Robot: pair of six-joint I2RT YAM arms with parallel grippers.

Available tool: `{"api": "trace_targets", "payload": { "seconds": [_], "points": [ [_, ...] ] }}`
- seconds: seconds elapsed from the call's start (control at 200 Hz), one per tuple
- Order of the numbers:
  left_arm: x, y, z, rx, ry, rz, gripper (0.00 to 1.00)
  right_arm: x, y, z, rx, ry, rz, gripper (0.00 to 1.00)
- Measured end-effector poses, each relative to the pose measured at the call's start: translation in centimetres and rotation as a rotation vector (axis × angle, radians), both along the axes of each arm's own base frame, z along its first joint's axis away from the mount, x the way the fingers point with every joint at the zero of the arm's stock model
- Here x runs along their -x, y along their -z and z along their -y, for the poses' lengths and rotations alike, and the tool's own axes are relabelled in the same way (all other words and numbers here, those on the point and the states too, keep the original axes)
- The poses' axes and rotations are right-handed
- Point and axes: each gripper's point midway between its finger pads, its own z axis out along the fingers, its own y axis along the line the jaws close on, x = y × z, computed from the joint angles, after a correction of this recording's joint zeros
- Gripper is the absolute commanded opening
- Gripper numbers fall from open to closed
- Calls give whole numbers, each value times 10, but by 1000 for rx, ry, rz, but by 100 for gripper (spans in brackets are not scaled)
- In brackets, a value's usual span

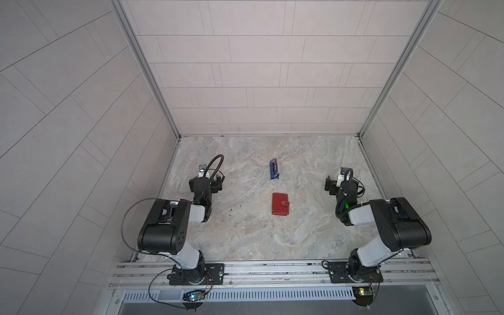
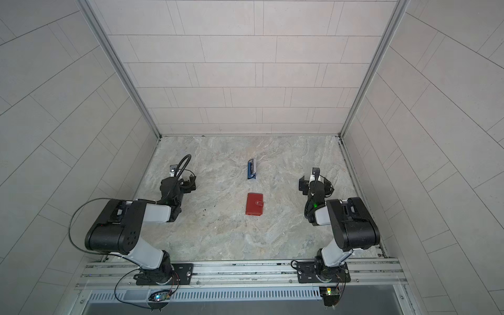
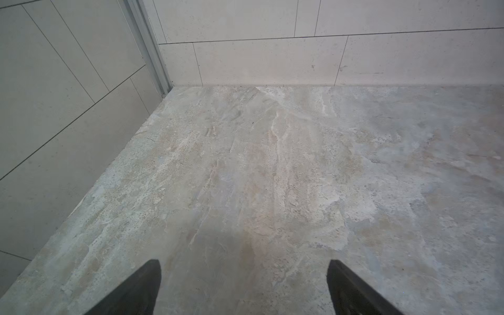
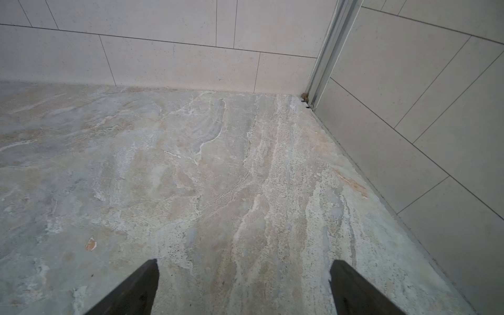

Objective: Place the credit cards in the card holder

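Evidently nothing is in hand yet. The card holder (image 1: pixel 281 204) lies flat and closed on the marbled tabletop (image 1: pixel 245 240), its snap tab fastened across the front, so I judge it must be opened before any sleeve can take a card. Just beyond the card holder, toward the back wall (image 1: pixel 259 81), the credit cards (image 1: pixel 276 165) stand on edge in a small blue stand (image 1: pixel 273 175). Propped that way, their upper edges are free for a pinch, which is probably why the stand is there. Their separate colours are too small to tell.

The left gripper (image 3: pixel 244 261) sits well apart to the left of the card holder, jaws spread wide with only bare tabletop between them in the left wrist view. The right gripper (image 4: pixel 244 261) mirrors it well apart to the card holder's right, likewise spread and holding nothing. Neither wrist view shows the card holder or the cards, since both face the back wall. Either arm would have to swing inward toward the card holder to reach anything.
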Motion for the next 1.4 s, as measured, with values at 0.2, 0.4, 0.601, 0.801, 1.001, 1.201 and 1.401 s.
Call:
{"api": "trace_targets", "payload": {
  "seconds": [0.2,0.4,0.601,0.801,1.001,1.201,1.401],
  "points": [
    [0,0,0,0,0,0,100,0,0,-1,2,0,0,100],
    [0,0,0,0,0,0,100,0,0,0,4,5,0,100],
    [0,0,0,0,0,0,100,0,0,0,3,5,0,100],
    [2,-1,-5,-4,-29,4,100,2,-3,3,9,25,10,100],
    [21,-33,-22,-7,-129,68,100,16,-44,15,6,103,75,100],
    [24,-85,-12,145,-132,129,100,6,-83,13,-108,130,54,100],
    [11,-79,72,390,79,-37,98,-8,-69,-36,-287,-55,-110,99]
  ]
}}
